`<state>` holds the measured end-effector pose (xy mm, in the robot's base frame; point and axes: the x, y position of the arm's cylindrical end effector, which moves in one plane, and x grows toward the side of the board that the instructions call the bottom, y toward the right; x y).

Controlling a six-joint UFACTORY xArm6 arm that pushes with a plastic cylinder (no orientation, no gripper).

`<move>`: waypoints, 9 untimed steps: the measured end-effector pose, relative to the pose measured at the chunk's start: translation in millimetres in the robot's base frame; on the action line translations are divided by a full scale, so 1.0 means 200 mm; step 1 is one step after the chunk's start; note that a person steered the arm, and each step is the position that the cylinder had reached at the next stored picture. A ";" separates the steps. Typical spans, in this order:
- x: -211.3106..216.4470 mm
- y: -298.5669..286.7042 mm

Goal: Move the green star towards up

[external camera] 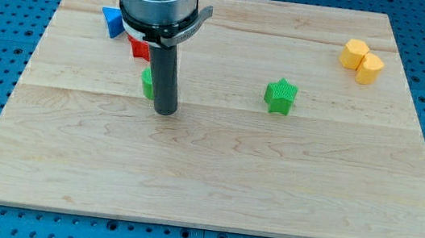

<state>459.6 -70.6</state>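
Wooden worktop (212, 184): green star (280, 96) lies well to the view's right of my tip (164, 112), slightly higher; no gripper fitted, nothing held.

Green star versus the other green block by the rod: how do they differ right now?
The green star stands in the open, fully visible, right of my tip. The other green block sits just left of the rod, partly hidden, shape unclear. Both share the same green.

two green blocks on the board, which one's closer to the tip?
The green block partly hidden behind the rod, just left of my tip. The green star stands alone, well off to the view's right of the tip.
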 end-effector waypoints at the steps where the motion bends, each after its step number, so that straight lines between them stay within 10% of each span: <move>1: -0.18 -0.05; 4: -0.43 -0.10; 6: 0.14 0.24; 9: 0.34 0.87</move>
